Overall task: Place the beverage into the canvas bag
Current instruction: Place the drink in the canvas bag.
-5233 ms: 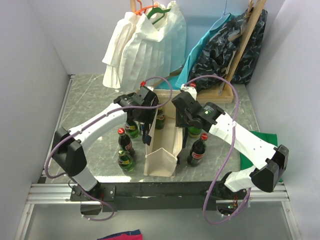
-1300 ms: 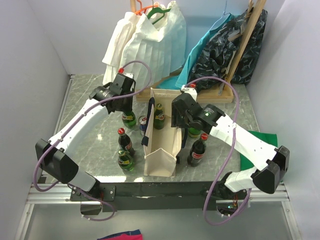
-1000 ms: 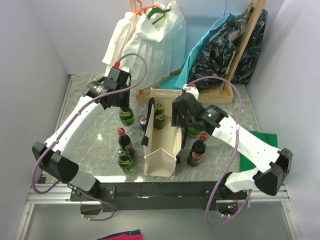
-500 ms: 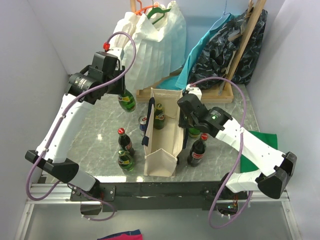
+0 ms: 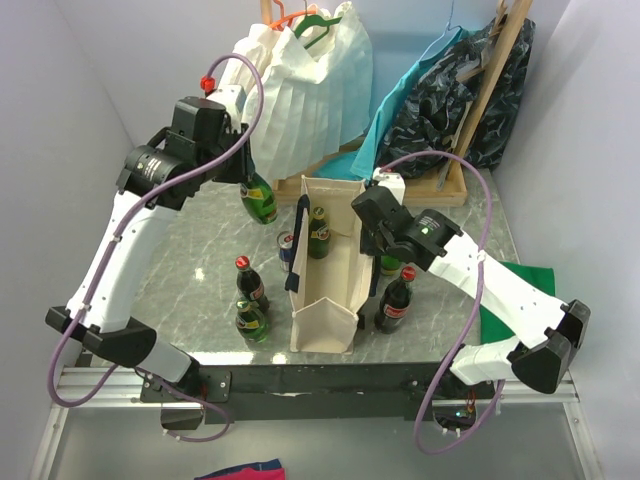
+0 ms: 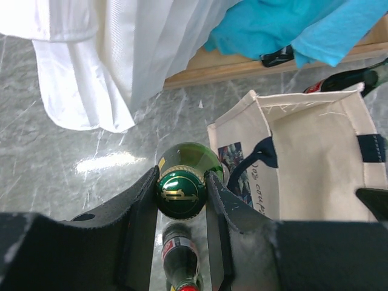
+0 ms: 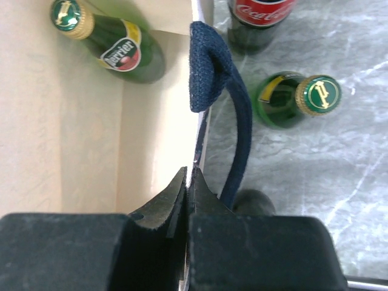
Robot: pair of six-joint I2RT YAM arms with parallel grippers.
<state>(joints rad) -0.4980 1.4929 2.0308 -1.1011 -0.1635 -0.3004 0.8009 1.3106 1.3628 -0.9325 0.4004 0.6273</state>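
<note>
The cream canvas bag point(image 5: 325, 285) with navy handles stands open mid-table; it also shows in the left wrist view point(image 6: 315, 157) and the right wrist view point(image 7: 91, 133). A green bottle point(image 5: 319, 231) stands inside it, seen too in the right wrist view point(image 7: 115, 45). My left gripper point(image 5: 243, 172) is shut on the neck of a green bottle point(image 5: 259, 199), held in the air left of the bag's far end; its cap point(image 6: 181, 193) sits between the fingers. My right gripper point(image 7: 189, 179) is shut on the bag's right rim point(image 5: 368, 240).
Cola bottles point(image 5: 250, 283) point(image 5: 395, 302), green bottles point(image 5: 251, 322) point(image 7: 297, 97) and a can point(image 5: 286, 243) stand beside the bag. A white pleated garment point(image 5: 290, 90), teal cloth point(image 5: 415, 75) and a wooden stand point(image 5: 455, 185) are at the back. Green cloth point(image 5: 520, 280) lies right.
My left arm has lifted the green bottle off the table from left of the bag and carried it up and back. My right gripper has just shut on the bag rim.
</note>
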